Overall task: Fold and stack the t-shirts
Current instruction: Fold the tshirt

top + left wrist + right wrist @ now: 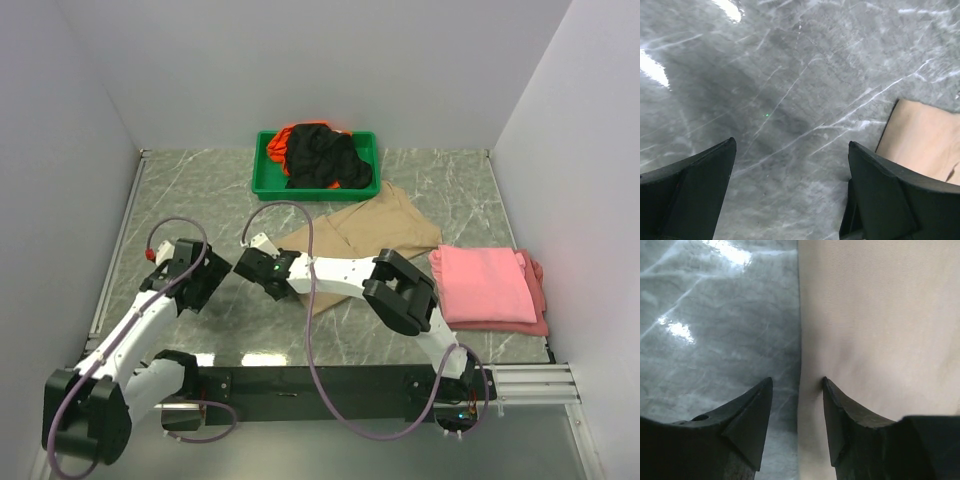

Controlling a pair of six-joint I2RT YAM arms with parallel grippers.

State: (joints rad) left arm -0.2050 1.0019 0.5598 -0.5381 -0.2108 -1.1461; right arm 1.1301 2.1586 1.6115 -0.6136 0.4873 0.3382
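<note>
The tan t-shirt (370,225) lies partly folded mid-table. My right gripper (250,265) is at its left edge. In the right wrist view my right gripper (796,381) is open and straddles the edge of the tan t-shirt (875,320), one finger over cloth, one over bare table. My left gripper (200,278) is open and empty over bare table just to the left; its wrist view (791,142) shows a corner of the tan shirt (925,135) at right. A folded pink t-shirt (485,285) lies at the right. Black (320,155) and orange (280,140) t-shirts sit bunched in the tray.
A green plastic tray (262,185) stands at the back centre against the wall. White walls enclose the grey marble table (200,200) on three sides. The right arm stretches across the tan shirt's near edge.
</note>
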